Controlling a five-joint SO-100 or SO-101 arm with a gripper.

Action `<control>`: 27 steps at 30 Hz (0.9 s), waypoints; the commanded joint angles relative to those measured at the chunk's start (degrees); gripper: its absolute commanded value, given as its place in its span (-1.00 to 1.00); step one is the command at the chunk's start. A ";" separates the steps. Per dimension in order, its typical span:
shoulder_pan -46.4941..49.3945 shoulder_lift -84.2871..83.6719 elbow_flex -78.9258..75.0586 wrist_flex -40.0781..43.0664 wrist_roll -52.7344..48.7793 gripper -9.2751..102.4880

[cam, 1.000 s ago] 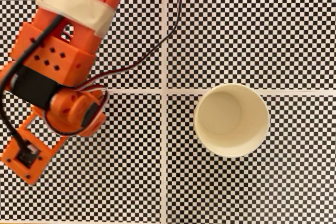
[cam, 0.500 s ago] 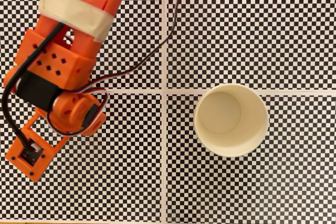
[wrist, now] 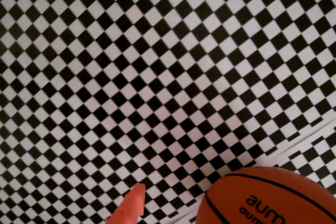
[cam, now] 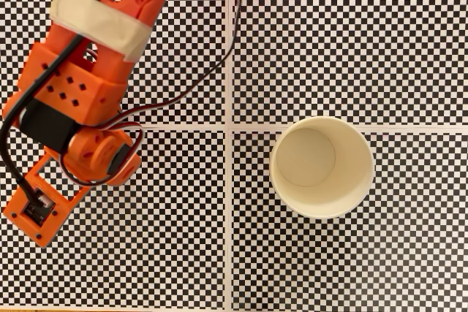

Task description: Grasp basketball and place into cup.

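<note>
In the fixed view the orange arm (cam: 73, 100) lies at left over the checkered counter (cam: 329, 34), well apart from the empty cup (cam: 322, 166) at right. In the wrist view one orange fingertip (wrist: 128, 208) pokes up left of the basketball (wrist: 268, 198) on the counter; whether the hand is open cannot be told. Since half a second ago the arm has shifted slightly left.

Orange basketball (wrist: 270, 196) with thin black lines and small black letters, low at the right bottom edge in the wrist view, on the black-and-white checkered sheet; cream paper cup (cam: 322, 167) upright in the fixed view, mouth open, nothing inside.
</note>
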 commanded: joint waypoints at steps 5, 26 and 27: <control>0.70 2.20 0.44 0.00 -0.53 -0.12; -0.26 9.05 5.71 -0.26 -0.79 -0.02; -0.35 9.58 5.71 -0.09 -0.79 -0.01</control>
